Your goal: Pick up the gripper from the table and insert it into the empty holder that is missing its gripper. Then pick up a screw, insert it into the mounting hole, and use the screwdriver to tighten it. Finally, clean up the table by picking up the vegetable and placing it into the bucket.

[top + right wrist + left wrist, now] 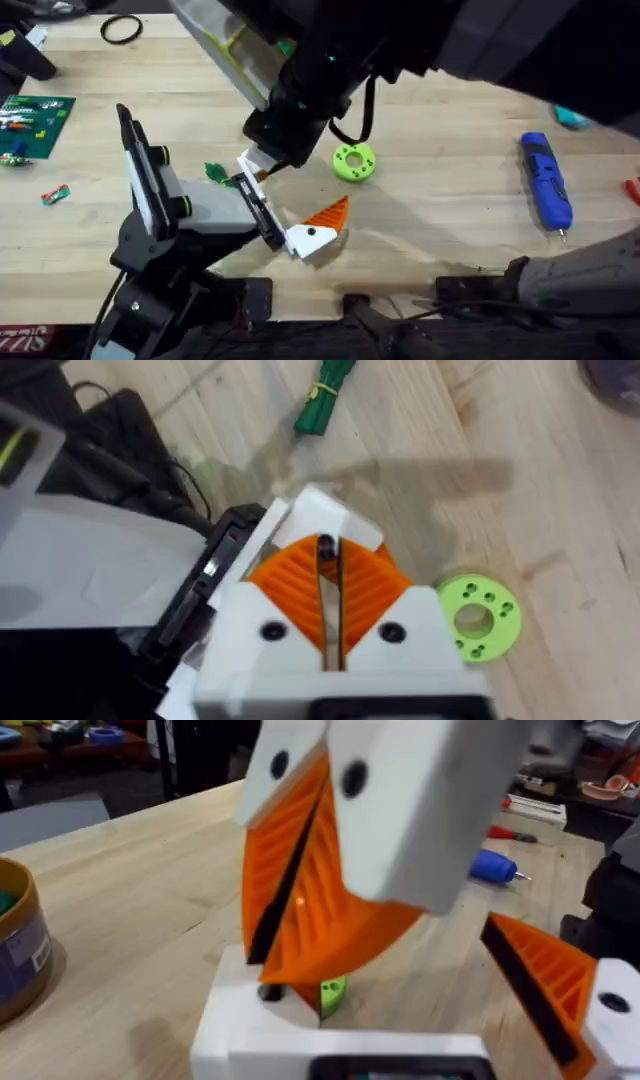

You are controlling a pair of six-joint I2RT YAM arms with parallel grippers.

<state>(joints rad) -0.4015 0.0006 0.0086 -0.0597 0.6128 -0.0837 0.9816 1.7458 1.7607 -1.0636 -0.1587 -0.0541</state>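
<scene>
**Right gripper shut over the holder on my left arm**

At 9 o'clock on the desk (450, 215) lies a green circuit board (35, 118), with a black ring (120, 30) at 11 o'clock. A bucket (15, 955) stands off to the side in my left wrist view.

My left gripper (282, 212) rests near 6 o'clock, its two ends well apart. The 10 o'clock end is a white holder (245, 1015) with an orange finger in it and a dark hole (270, 992) in its top. At the 4 o'clock end sits another orange finger (332, 212), joined to a white block with one black dot and held above the desk. I cannot tell whether it is mounted there or only lies against the rail.

The vegetable (215, 172) lies just beside my left arm, at its 12 o'clock.

My right gripper (327, 575) reaches across the middle and points down over the holder, its orange fingers (300, 910) pressed together. A small dark thing (325, 546) shows at their tips; I cannot tell what it is.

A lime-green ring (354, 162) lies near the centre, at 3 o'clock of my right gripper.

The screwdriver (545, 182) lies at 3 o'clock on the desk, well apart from both grippers, its tip towards 6 o'clock.
</scene>
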